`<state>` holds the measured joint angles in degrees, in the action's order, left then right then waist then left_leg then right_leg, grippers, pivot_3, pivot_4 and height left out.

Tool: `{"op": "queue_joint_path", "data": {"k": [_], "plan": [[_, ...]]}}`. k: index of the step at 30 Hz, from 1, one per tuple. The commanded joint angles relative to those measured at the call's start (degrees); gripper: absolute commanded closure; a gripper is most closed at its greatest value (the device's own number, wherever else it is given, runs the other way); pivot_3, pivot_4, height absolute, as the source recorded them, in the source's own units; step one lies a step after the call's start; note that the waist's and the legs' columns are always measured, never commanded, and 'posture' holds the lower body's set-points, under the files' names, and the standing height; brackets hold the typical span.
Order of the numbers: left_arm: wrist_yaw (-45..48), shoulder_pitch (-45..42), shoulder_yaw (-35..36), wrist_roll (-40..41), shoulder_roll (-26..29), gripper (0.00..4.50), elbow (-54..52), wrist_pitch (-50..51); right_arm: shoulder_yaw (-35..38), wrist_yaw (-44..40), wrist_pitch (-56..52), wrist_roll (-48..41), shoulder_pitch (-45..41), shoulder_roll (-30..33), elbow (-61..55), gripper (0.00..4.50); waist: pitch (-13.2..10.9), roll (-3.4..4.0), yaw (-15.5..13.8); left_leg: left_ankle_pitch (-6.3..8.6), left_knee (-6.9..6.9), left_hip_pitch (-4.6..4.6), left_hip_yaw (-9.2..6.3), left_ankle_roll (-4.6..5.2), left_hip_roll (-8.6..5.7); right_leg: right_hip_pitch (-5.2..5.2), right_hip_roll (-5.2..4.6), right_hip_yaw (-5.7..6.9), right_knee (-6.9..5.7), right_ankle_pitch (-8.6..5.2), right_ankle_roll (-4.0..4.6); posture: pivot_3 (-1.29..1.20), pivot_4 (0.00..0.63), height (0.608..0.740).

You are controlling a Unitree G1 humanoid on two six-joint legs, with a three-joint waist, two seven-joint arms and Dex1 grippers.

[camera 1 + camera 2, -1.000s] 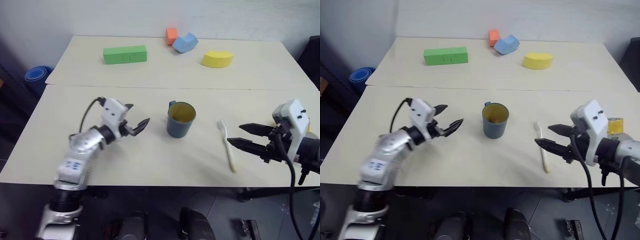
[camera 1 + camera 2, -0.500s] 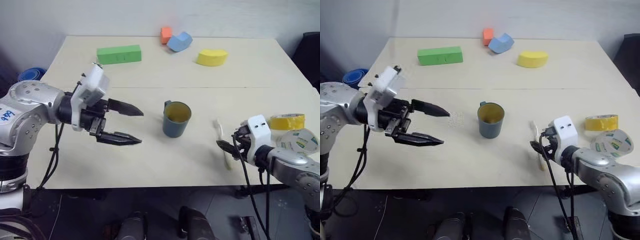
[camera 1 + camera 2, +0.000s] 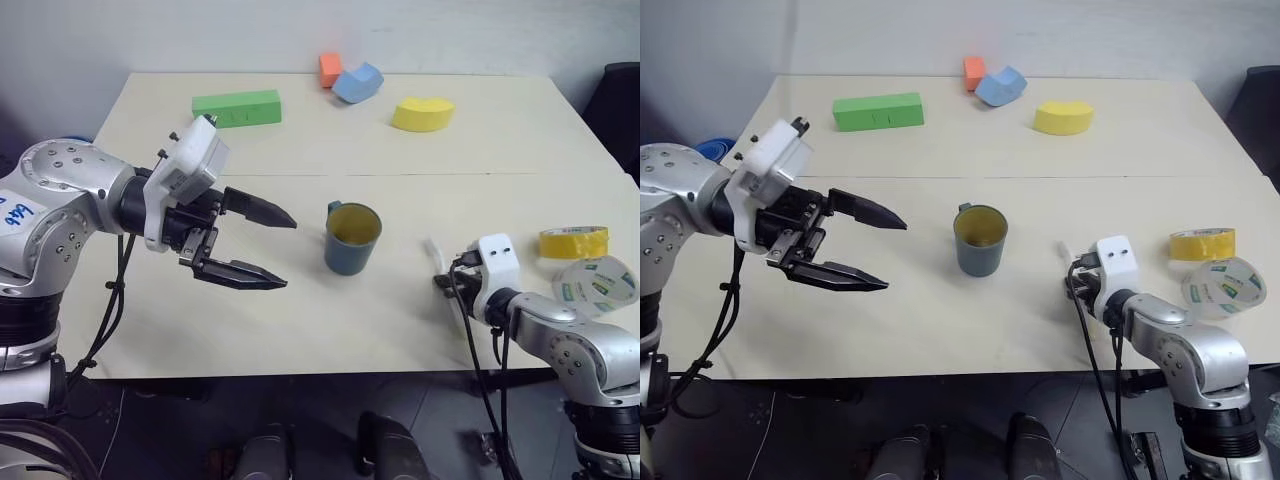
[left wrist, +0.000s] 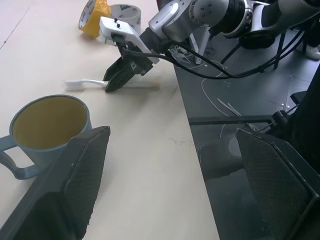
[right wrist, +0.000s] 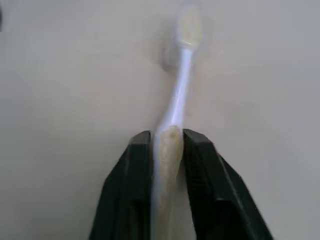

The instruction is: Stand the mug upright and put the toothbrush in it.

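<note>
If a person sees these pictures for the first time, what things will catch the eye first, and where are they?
Probably the left end effector, hanging wide open above the table, left of the upright mug with its yellow inside. Next, the right end effector near the front edge, shut on the handle of the toothbrush lying flat there. The bright foam blocks at the far side also stand out.

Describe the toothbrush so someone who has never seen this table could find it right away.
Start at the cream table and find the upright teal mug near its middle. Toward the robot's right of it, near the front edge, the toothbrush lies flat, the right gripper shut on its handle. It is the one slim white stick; the tape rolls beyond it are round.
</note>
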<state>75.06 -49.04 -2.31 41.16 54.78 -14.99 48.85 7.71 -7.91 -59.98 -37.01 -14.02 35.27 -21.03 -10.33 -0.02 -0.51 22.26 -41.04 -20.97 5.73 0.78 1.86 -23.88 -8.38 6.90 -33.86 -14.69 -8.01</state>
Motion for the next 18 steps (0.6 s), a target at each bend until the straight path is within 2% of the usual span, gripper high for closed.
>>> {"op": "queue_joint_path", "data": {"k": [1,5,10,13,18], "plan": [[-0.20,-0.46,1.35,-0.16,0.45,0.25,-0.46,-0.84,-0.22,-1.53,-1.22,0.70,1.16,-0.23,-1.22,4.17,0.00,0.00,0.07,0.00,0.00,0.00,-0.01,0.00,0.00,0.00,0.00,0.00,-0.01,0.00,0.00,0.00,0.150,0.740],[-2.13,0.88,3.12,-0.23,0.96,0.25,0.35,-0.15,2.38,-2.28,2.78,2.49,-1.29,-0.01,-3.31,4.17,0.00,0.00,0.28,0.00,0.00,0.00,-0.03,0.00,0.00,0.00,0.00,0.00,-0.02,0.00,0.00,0.00,0.150,0.740],[-5.40,2.33,6.67,0.79,1.51,0.25,1.58,1.71,8.04,0.84,8.24,-1.79,-12.96,-8.09,-5.66,4.17,-0.05,0.07,0.81,-0.01,-0.02,-0.07,0.01,0.00,0.00,-0.08,0.00,-0.04,-0.03,0.00,0.00,0.00,0.150,0.740],[-7.22,2.42,8.94,1.77,2.04,0.25,1.76,3.43,5.36,0.45,10.72,-2.93,-20.51,-13.03,-7.00,4.17,-0.07,0.12,1.16,-0.05,0.03,-0.19,0.03,-0.07,0.02,-0.41,0.01,-0.10,-0.34,0.00,0.00,0.00,0.150,0.740],[-8.69,2.92,10.54,2.43,3.05,0.25,1.06,4.83,1.04,-0.25,16.34,-0.98,-27.39,-20.30,-2.69,4.17,-0.07,0.12,1.25,-0.05,0.14,-0.24,-0.07,-0.13,0.01,-0.64,0.01,-0.03,-0.70,0.00,0.00,0.00,0.150,0.740]]}}
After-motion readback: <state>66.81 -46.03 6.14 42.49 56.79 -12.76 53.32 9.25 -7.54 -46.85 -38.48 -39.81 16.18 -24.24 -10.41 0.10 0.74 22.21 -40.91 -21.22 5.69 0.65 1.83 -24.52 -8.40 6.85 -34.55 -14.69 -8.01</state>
